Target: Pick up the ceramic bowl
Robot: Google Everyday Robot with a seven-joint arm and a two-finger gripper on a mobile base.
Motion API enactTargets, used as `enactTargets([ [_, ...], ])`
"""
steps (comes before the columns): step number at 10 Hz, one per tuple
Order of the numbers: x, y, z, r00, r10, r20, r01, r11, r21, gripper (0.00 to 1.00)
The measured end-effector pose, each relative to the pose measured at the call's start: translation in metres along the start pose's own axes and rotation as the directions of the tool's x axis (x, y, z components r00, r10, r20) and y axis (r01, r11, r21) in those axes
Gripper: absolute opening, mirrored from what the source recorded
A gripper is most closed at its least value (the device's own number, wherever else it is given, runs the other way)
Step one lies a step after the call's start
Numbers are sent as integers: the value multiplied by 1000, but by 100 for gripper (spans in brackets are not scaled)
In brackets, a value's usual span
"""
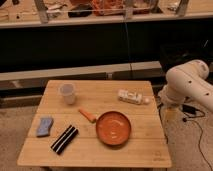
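The ceramic bowl [113, 128], wide, shallow and orange-red, sits upright on the wooden table [125, 156], right of centre near the front. My white arm [186, 82] reaches in from the right, beyond the table's right edge. My gripper [169, 113] hangs below it beside that edge, about a bowl's width to the right of the bowl and a little behind it. It holds nothing and is open.
A translucent white cup [67, 93] stands at the back left. A white bottle [132, 96] lies at the back right. A small orange stick [87, 115] lies just left of the bowl. A blue sponge [45, 126] and a black striped bar [64, 139] are at the front left. Dark shelving runs behind.
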Motion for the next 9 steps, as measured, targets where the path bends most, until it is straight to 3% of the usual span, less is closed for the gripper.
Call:
enactTargets([
  [2,-5,0,3,999,-31,-17,31,999,16,80],
  [6,-48,-1,16,987,-148,-60,152,986,65,80],
  [9,-60,3,23,960,-265,-92,273,957,97,80],
])
